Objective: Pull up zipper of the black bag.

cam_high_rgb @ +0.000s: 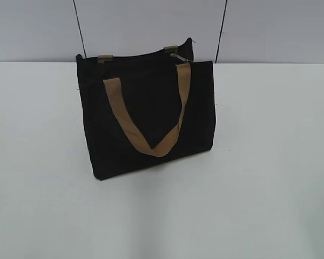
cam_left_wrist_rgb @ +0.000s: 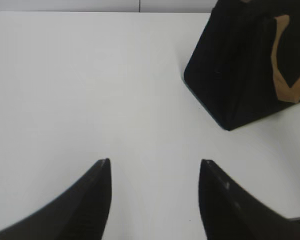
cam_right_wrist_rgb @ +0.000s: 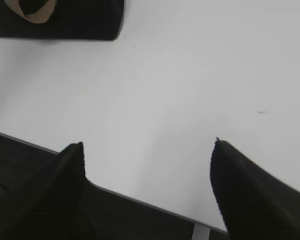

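Note:
The black bag (cam_high_rgb: 146, 110) stands upright on the white table, a tan loop handle (cam_high_rgb: 151, 127) hanging down its front. The silver zipper pull (cam_high_rgb: 180, 58) sits at the right end of the bag's top edge. In the left wrist view the bag (cam_left_wrist_rgb: 240, 70) is at the upper right, well ahead of my open, empty left gripper (cam_left_wrist_rgb: 155, 162). In the right wrist view the bag's bottom (cam_right_wrist_rgb: 65, 22) shows at the top left, far from my open, empty right gripper (cam_right_wrist_rgb: 147, 145). Neither gripper shows in the exterior view.
The white table (cam_high_rgb: 270, 162) runs wide on all sides of the bag. Its front edge (cam_right_wrist_rgb: 140, 200) crosses the right wrist view between the jaws, with dark floor below. A grey panelled wall (cam_high_rgb: 151, 21) stands behind the table.

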Robot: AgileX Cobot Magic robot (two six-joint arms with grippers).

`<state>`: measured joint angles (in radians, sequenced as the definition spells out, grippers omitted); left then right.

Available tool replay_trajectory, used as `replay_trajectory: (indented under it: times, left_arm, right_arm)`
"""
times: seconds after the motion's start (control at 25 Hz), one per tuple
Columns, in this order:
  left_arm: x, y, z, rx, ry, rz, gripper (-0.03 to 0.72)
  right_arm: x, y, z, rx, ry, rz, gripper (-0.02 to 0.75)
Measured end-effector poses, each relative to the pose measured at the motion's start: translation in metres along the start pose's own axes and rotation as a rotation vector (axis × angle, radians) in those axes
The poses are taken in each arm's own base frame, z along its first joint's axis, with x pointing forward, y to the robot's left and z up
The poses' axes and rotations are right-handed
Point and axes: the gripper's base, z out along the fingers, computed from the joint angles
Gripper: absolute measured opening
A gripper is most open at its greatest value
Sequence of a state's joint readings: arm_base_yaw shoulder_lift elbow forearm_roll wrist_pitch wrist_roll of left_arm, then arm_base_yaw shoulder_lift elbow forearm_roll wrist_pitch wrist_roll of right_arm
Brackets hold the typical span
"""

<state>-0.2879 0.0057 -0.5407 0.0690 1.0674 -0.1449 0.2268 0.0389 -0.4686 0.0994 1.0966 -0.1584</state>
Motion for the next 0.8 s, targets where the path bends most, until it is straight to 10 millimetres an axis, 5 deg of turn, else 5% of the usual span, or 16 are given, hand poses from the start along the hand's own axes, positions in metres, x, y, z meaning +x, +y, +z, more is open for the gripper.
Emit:
replay_trajectory:
  times: [0.8]
  left_arm:
    - [0.0014,-0.0021,-0.0023,-0.185,-0.025,-0.088,0.417]
  right_arm:
    - [0.0027,0.0015,-0.0046,0.108,-0.043,0.063,0.596]
